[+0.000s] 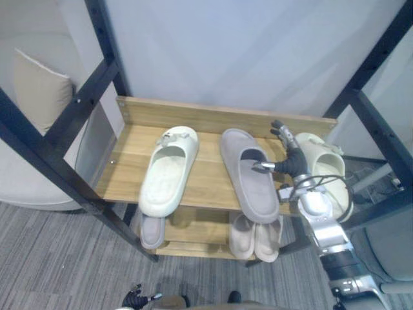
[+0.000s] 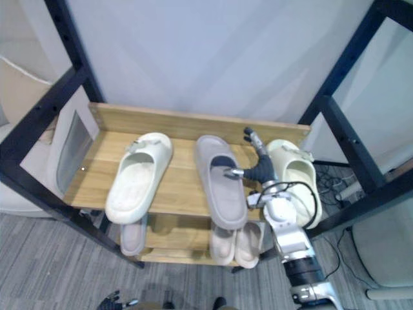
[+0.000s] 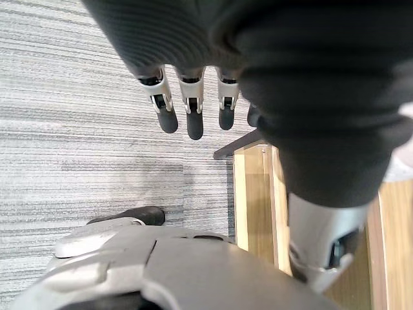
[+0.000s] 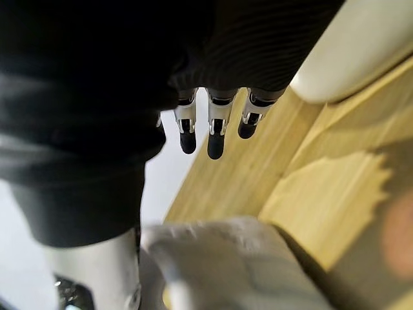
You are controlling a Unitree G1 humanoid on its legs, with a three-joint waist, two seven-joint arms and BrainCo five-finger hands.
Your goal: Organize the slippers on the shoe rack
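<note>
- My left hand (image 3: 192, 119) hangs low on the left, over the floor and well away from the shoes. Its fingers are straight, so it is open and holds nothing.
- On the top board of the shoe rack (image 1: 213, 116), the left cream slipper (image 1: 169, 169) lies alone. It runs from near to far, and its heel sticks out over the near edge.
- The grey slipper (image 1: 248, 177) is in the middle. It also runs from near to far, with the toe far and the heel over the near edge. Its far end leans a little to the left.
- My right hand (image 1: 289, 158) sits just to the right of the grey slipper, in the gap between it and the next shoe. Its fingers point straight toward the far board, so it is open and grips nothing. Its thumb (image 1: 261, 166) sticks out left and reaches the grey strap. I think it touches, but I cannot be sure.
- The right cream slipper (image 1: 326, 168) lies just to the right of that hand, partly hidden behind it.
- So the grey slipper is to the left of my right hand, side on. My right hand is much nearer to it than my left. I think the next move is a push or a grab to the left.
</note>
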